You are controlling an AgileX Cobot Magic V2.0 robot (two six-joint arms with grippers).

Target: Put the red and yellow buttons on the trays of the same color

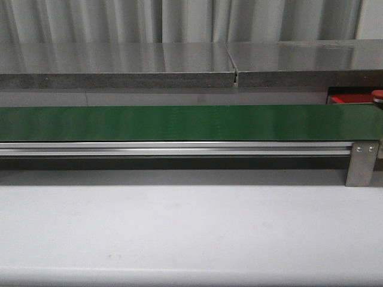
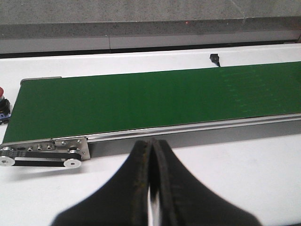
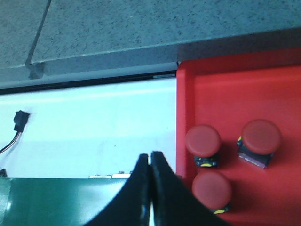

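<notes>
hovering with fingers pressed together and nothing between them: the right pincer [image 3: 150,188], hanging over the far edge of the green conveyor belt [image 3: 56,200], just beside the red tray [image 3: 244,89]. sitting in that tray already: three red mushroom-head buttons [image 3: 203,140], [image 3: 261,136], [image 3: 211,189], close together, caps up, on dark bases with yellow trim. likewise closed on nothing: the left pincer [image 2: 151,188], poised above the white counter [image 2: 244,169] in front of the belt's roller end.

judging from this, waiting between placements rather than carrying anything; belt showing bare along its whole visible length in the front view. calling next for a fresh button to arrive on the belt, then opening the nearer pincer, descending over the cap and lifting toward the matching tray.

hard to make out: the tray in the front view, only a red sliver [image 1: 344,98] at the far right behind the belt. peeking in at the left wrist view's edge, a red-capped button-like piece [image 2: 2,99] beyond the belt's end, mostly cut off. no yellow button or yellow tray appearing anywhere. lying on the counter, a small black connector with wires [image 3: 19,120], purpose unclear. neither arm showing in the front view.
</notes>
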